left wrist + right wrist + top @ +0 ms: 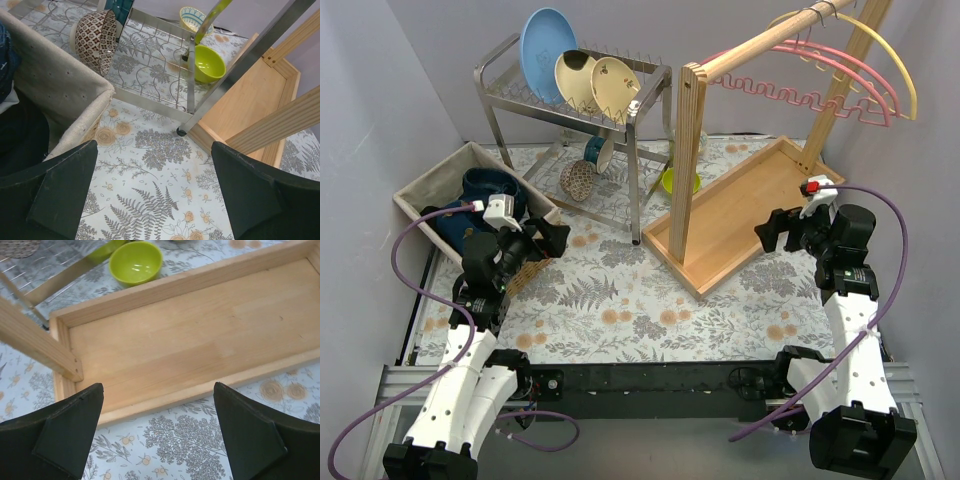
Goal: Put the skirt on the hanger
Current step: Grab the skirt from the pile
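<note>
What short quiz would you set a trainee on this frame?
1. True or false: the left gripper and the right gripper are both open and empty.
2. The right gripper hovers over: A the wooden tray; B the dish rack; C the green bowl.
3. Fill in: the skirt lies in the ____.
Key: 1 true; 2 A; 3 basket.

A dark blue skirt (pixel 482 190) lies in the beige fabric basket (pixel 432 178); pink plastic hangers (pixel 798 97) hang from the wooden rail (pixel 770 38).
</note>
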